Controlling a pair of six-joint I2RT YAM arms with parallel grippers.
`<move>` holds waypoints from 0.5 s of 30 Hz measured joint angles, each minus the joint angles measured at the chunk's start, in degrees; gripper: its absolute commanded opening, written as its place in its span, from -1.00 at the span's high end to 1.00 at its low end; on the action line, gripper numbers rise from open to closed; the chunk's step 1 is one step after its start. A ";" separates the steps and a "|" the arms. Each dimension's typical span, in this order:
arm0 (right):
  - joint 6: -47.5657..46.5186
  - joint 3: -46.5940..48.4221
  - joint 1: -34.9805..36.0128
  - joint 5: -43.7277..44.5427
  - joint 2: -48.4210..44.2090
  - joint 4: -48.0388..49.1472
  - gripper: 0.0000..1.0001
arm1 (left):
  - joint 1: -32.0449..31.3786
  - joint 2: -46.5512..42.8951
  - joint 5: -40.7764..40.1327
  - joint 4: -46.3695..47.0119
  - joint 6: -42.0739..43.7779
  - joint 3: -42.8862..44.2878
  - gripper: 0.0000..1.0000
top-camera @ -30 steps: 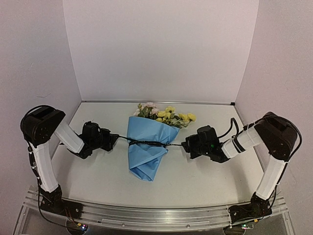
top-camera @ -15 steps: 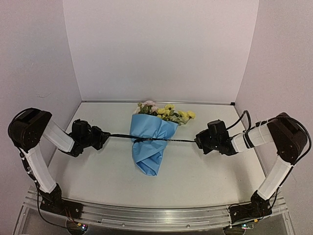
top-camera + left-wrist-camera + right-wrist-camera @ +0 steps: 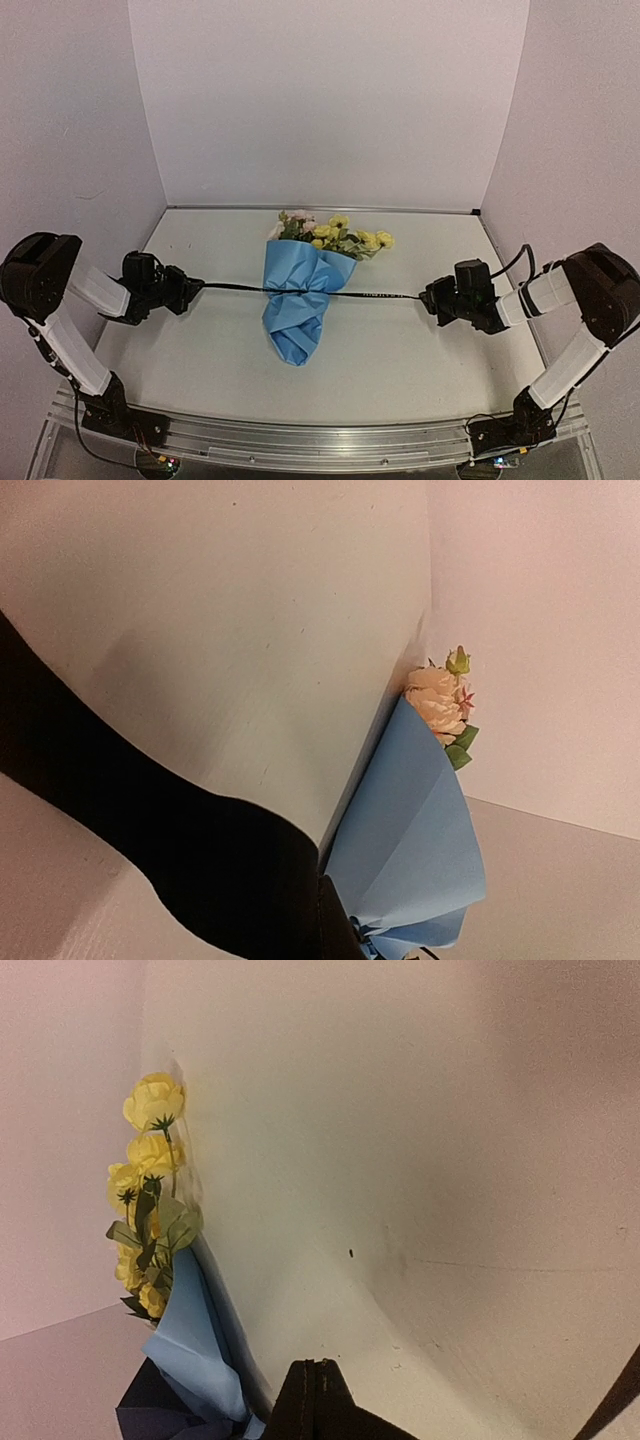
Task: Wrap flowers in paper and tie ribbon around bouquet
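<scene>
Wrapping looks done. The light blue paper cone is closed around the stems, and the small bunch of yellow and pale pink flowers sticks out of its top. This bouquet lies at frame centre on the pale flat surface, blooms toward the back wall and folded tail toward the arms.

The long narrow black ribbon crosses the cone's waist in one taut line that spans the frame from mid-left to mid-right. The paper is pinched in where it crosses, so I judge the tie is at the tightening stage. I can't tell whether a knot sits there; the crossing is too small and dark. What's likely left: finish the knot or bow, then let go of the ends.

The left fingers, mid-left of the top view, are closed, and the ribbon's left end runs straight into them. The right fingers, mid-right, are also closed, clamped on the other end. Both sit well apart from the bouquet.

In the left wrist view, a pale pink bloom sits right of centre above the blue paper, with a dark out-of-focus band across the lower left. In the right wrist view, yellow blooms are at upper left. The paper's dark navy face shows at lower left, and the closed tips are at bottom centre.

Writing: there are faint pale marks along the ribbon's right stretch, too small to read. No brand or label is visible anywhere.
</scene>
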 measured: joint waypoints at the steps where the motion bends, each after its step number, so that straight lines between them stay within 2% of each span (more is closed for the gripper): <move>1: 0.00 -0.51 -0.48 -0.48 -0.40 0.29 1.00 | 0.34 -0.34 0.45 -0.47 0.47 0.00 1.00; 15: 0.99 -7.10 -9.33 -10.67 -5.18 5.32 1.00 | 5.26 -2.59 5.70 -6.61 3.95 -0.49 1.00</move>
